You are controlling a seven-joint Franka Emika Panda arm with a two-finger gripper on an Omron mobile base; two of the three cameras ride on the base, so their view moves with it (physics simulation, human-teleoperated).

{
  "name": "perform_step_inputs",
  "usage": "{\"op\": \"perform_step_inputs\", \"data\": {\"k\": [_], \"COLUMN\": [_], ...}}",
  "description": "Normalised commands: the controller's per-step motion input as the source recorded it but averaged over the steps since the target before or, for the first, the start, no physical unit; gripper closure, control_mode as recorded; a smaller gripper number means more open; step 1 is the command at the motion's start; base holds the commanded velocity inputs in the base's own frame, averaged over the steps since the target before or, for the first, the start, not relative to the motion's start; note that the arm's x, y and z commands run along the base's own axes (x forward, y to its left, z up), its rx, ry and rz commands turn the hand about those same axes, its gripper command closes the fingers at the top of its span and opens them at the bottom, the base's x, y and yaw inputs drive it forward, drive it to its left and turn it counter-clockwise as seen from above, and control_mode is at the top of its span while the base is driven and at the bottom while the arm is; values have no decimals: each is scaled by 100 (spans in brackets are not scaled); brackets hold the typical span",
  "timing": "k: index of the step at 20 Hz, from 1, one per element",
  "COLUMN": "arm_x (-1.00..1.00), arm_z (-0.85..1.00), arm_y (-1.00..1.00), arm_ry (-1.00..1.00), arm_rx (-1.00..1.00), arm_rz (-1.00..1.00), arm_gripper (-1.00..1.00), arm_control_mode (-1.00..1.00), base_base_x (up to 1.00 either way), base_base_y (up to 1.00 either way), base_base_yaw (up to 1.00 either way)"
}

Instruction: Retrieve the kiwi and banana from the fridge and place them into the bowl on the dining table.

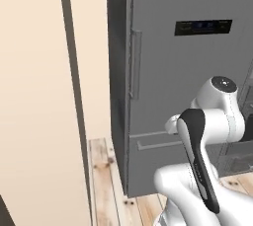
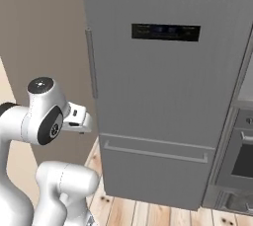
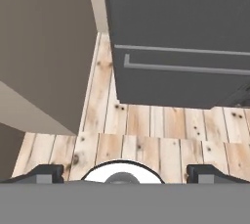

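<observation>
The fridge (image 1: 188,72) (image 2: 163,82) stands shut right in front of me, brushed dark grey, with a black display panel (image 2: 165,31) and a long vertical handle (image 1: 135,64) (image 2: 92,62) on its left edge. Its bottom drawer, also shut, has a horizontal bar handle (image 3: 185,67) (image 2: 155,152). My gripper (image 3: 124,171) is open, its fingertips (image 3: 46,171) wide apart, held above the floor in front of the drawer with nothing between them. The arm is folded close to the base. The kiwi and banana are hidden behind the shut door. The dining table and the bowl are out of view.
A beige wall (image 1: 34,96) with a dark vertical strip (image 1: 71,72) runs close along the fridge's left side. A built-in oven (image 2: 242,161) adjoins the fridge on the right. Pale wooden floorboards (image 3: 146,140) lie between me and the fridge.
</observation>
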Motion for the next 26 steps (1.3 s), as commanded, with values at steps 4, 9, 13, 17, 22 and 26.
{"op": "perform_step_inputs", "data": {"k": [4, 9, 13, 17, 22, 26], "arm_x": [0, 0, 0, 0, 0, 0], "arm_z": [0, 0, 0, 0, 0, 0], "arm_y": [0, 0, 0, 0, 0, 0], "arm_ry": [0, 0, 0, 0, 0, 0], "arm_rx": [0, 0, 0, 0, 0, 0], "arm_rz": [0, 0, 0, 0, 0, 0], "arm_gripper": [-100, -100, -100, -100, -100, -100], "arm_control_mode": [100, 100, 100, 100, 100, 100], "base_base_x": [-13, -9, -1, -2, 0, 0], "base_base_y": [44, 41, 43, 35, 28, 33], "base_base_yaw": [0, 0, 0, 0, 0, 0]}}
